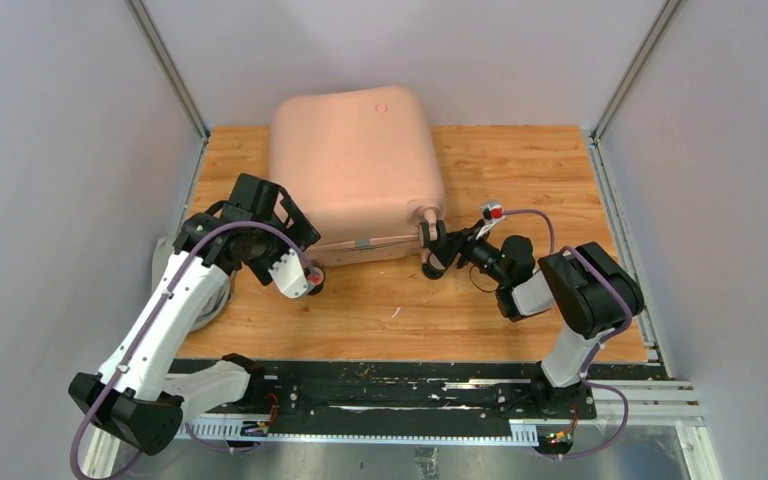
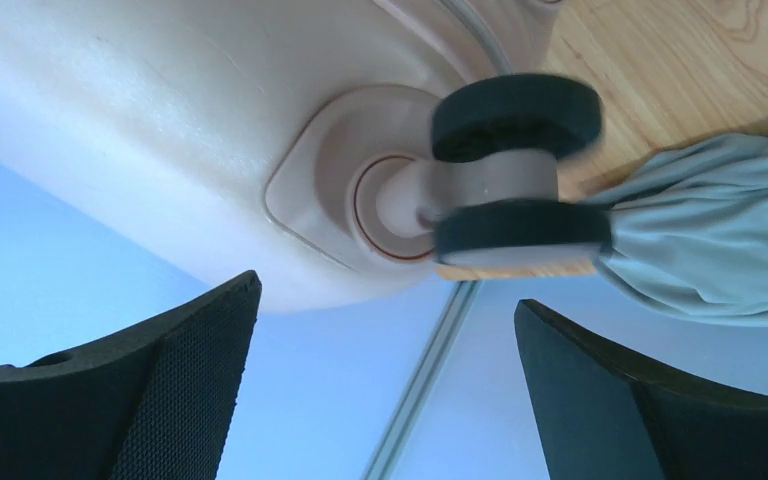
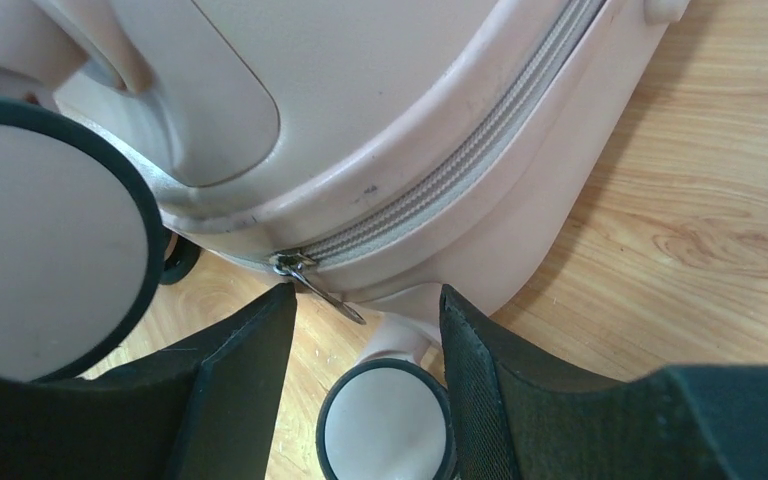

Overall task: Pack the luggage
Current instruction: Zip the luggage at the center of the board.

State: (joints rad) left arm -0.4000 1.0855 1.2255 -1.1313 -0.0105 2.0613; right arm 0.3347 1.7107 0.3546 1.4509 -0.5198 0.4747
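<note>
Wooden bench (image 1: pixel 520 170), luggage (image 1: pixel 355 165) lid down: right fingers (image 3: pixel 240 350) spread around the zipper pull (image 3: pixel 325 290), left fingers (image 2: pixel 190 370) spread near a wheel (image 2: pixel 515 115). Zipping looks unfinished.

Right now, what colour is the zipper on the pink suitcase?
The zipper is light grey. It shows best in the right wrist view.

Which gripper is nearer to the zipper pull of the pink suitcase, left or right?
Right. The right gripper is open, with the zipper pull just in front of its fingers. The left gripper is open at a wheel on the other near corner of the suitcase.
</note>
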